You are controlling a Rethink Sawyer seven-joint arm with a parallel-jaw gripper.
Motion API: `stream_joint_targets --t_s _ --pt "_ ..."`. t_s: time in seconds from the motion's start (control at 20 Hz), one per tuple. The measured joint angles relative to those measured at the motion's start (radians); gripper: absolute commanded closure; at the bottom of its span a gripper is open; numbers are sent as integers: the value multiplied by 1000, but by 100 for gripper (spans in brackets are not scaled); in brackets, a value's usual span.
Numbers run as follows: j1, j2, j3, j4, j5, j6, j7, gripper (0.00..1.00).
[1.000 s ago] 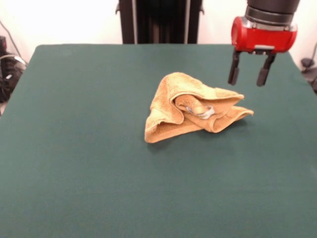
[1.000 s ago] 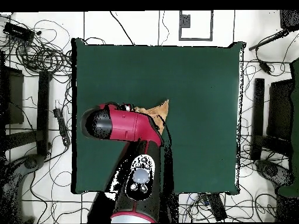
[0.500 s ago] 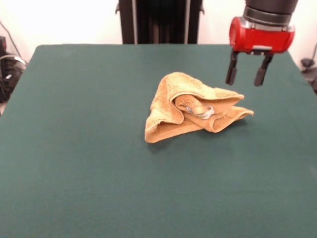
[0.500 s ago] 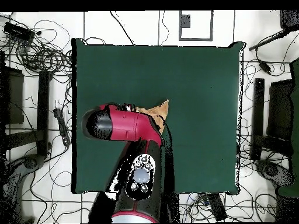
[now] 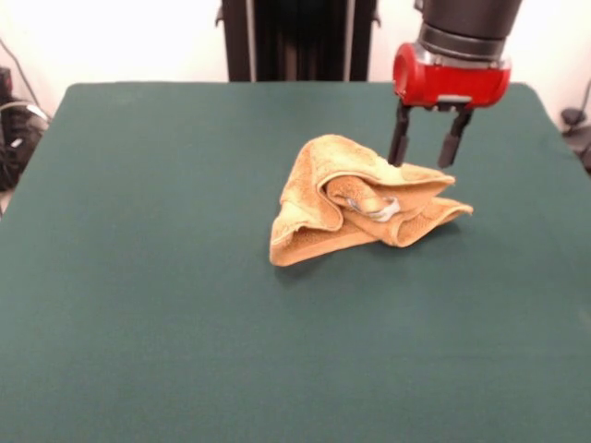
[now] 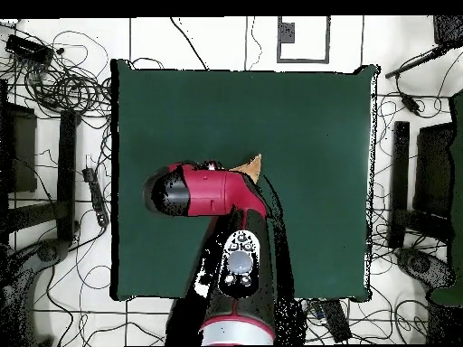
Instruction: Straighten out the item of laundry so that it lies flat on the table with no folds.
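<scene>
Dark green felt-covered table [image 5: 138, 305]: one golden-orange terry-cloth towel [image 5: 360, 198], bunched in folds near centre, grey tag tucked inside. Red-and-black gripper [image 5: 425, 152] poised at its far right corner, fingers apart, actual contact with that edge not possible to judge

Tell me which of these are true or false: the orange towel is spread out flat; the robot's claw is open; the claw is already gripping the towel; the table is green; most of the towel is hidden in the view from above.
1. The towel is spread out flat. False: it lies crumpled in a folded heap.
2. The gripper is open. True: its two fingers stand apart with a clear gap.
3. The gripper is already gripping the towel. False: nothing is between its fingers; it hangs at the towel's far edge, and actual contact cannot be judged.
4. The table is covered in dark green. True.
5. From above, most of the towel is hidden. True: the arm covers it, and only an orange corner shows.
</scene>
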Motion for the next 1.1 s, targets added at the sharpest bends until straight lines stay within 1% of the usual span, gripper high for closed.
stream_joint_targets --t_s 0.25,0.3,0.6,0.65,1.1 --pt "-24 -14 41 -4 -53 8 0 0" --pt "-24 -19 54 -7 -75 14 0 0" --pt "-23 -33 99 -17 -119 36 0 0" --pt "-22 -41 112 -21 -138 48 0 0" --pt "-23 -52 164 -37 -211 69 0 0"
